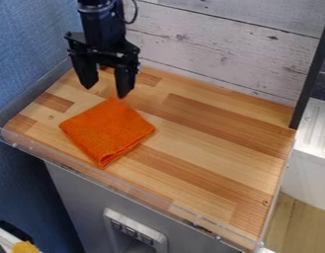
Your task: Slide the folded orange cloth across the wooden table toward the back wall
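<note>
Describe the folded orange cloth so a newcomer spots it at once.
Start at the striped wooden countertop with a clear plastic lip along its front. In the picture's left half, just below the open black two-finger gripper, lies a folded, roughly square orange cloth. Its bright, soft fabric sets it apart from the hard brown countertop and black gripper.

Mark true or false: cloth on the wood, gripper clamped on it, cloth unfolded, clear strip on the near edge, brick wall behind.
1. The orange cloth lies on the wooden surface. True.
2. The gripper is clamped on the cloth. False: its fingers stand apart, with no cloth between them.
3. The cloth is fully unfolded. False: it is folded, layers showing at its near corner.
4. A clear strip runs along the near edge. True.
5. The wall behind is brick. False: pale planks.
</note>
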Robot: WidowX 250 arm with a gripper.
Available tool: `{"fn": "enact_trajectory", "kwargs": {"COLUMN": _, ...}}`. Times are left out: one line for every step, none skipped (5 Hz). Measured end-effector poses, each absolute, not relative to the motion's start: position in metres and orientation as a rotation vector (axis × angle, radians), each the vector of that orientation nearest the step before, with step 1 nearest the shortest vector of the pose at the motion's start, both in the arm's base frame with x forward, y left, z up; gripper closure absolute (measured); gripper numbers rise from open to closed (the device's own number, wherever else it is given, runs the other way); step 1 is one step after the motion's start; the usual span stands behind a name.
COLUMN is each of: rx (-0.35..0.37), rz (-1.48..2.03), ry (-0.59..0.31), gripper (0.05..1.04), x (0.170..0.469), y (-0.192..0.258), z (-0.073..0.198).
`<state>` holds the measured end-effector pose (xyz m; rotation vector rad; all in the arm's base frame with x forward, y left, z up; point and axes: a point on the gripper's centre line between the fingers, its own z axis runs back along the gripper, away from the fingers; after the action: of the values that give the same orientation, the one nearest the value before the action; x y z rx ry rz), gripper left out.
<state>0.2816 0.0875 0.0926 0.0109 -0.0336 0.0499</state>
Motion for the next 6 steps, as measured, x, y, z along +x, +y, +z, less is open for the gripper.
{"fn": "enact_trajectory", "kwargs": {"rx": 0.016, "rz": 0.050, "ry": -0.013, "gripper": 0.427, "x": 0.284, "y": 0.095, "z": 0.081}}
{"fn": "enact_trajectory", "kwargs": {"rx": 0.021, "rz": 0.049, "ry": 0.004, "gripper": 0.727, "x": 0.288, "y": 0.098, "z": 0.064}}
{"fn": "enact_trajectory", "kwargs": {"rx": 0.025, "rz": 0.045, "ry": 0.007, "gripper": 0.936, "x": 0.290, "y": 0.100, "z": 0.050}}
{"fn": "enact_trajectory", "kwargs": {"rx": 0.023, "rz": 0.040, "ry": 0.010, "gripper": 1.020, "x": 0.290, "y": 0.099, "z": 0.034}}
{"fn": "enact_trajectory", "kwargs": {"rx": 0.013, "rz": 0.034, "ry": 0.006, "gripper": 1.025, "x": 0.286, "y": 0.096, "z": 0.023}}
{"fn": "enact_trajectory", "kwargs": {"rx": 0.003, "rz": 0.040, "ry": 0.001, "gripper": 1.025, "x": 0.280, "y": 0.092, "z": 0.015}}
